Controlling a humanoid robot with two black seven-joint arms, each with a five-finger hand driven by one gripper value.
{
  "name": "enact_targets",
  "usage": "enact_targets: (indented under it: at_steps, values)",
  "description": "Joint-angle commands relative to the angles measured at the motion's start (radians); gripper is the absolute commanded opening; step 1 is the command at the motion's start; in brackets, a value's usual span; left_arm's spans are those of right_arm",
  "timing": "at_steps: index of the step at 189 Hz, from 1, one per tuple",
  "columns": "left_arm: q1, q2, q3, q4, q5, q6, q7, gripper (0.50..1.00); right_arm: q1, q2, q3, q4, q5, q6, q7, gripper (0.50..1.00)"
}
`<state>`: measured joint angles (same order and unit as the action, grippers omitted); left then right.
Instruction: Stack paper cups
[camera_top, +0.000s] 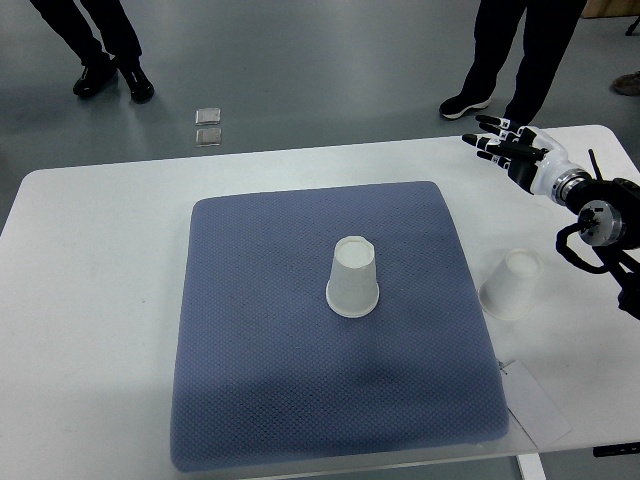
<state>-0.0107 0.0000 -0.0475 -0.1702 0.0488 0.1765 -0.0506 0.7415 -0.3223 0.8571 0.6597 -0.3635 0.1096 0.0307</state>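
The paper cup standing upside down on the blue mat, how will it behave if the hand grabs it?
The paper cup looks thin-walled and hollow, so probably very light and easily crushed. Standing on its wide rim on the textured blue mat, it likely resists sliding, though a high push could tip it.

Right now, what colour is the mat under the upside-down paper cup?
Dark blue with a fine dotted weave, seen in the top view: mat under the paper cup.
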Motion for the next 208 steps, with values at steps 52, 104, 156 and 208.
enact_targets:
  at_steps: [52, 104, 156, 208]
  values:
    - [0.000, 0.000, 0.000, 0.001, 0.000, 0.000, 0.000, 1.000, 0.013, 0.002, -0.001, 0.001, 0.000, 0.044, -0.003, 0.913]
    - [0.000, 0.000, 0.000, 0.001, 0.000, 0.000, -0.002, 1.000, 0.024, -0.006, -0.001, 0.001, 0.000, 0.114, -0.003, 0.913]
    - [0.000, 0.000, 0.000, 0.001, 0.000, 0.000, 0.000, 1.000, 0.015, -0.009, -0.001, 0.014, 0.001, 0.133, 0.018, 0.907]
    - [0.000, 0.000, 0.000, 0.001, 0.000, 0.000, 0.000, 1.000, 0.016, -0.120, -0.036, 0.123, -0.002, 0.231, 0.035, 0.909]
